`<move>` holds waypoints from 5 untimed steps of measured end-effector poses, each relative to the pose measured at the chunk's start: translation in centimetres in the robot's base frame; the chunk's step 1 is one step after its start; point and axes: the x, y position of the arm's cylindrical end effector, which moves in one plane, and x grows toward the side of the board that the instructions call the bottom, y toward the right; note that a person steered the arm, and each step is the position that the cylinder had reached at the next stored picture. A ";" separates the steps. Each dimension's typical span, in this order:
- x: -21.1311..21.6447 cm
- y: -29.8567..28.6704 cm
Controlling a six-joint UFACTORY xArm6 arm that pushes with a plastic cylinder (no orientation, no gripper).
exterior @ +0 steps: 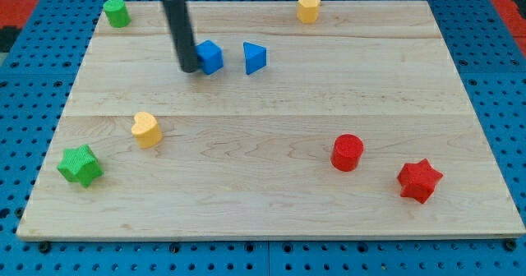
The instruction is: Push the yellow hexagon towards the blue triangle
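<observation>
The yellow hexagon [308, 8] sits near the board's top edge, right of centre. The blue triangle [254, 58] lies below and to the left of it, in the upper middle of the board. A blue cube [210, 57] sits just left of the triangle. My tip [188, 68] is at the cube's left side, touching or nearly touching it. The tip is far to the left of the yellow hexagon.
A green cylinder [117, 13] is at the top left. A yellow heart [146, 130] and a green star [80, 165] are at the lower left. A red cylinder [347, 153] and a red star [419, 180] are at the lower right. The wooden board [271, 218] ends at blue pegboard.
</observation>
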 end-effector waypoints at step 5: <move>5.7 -12.2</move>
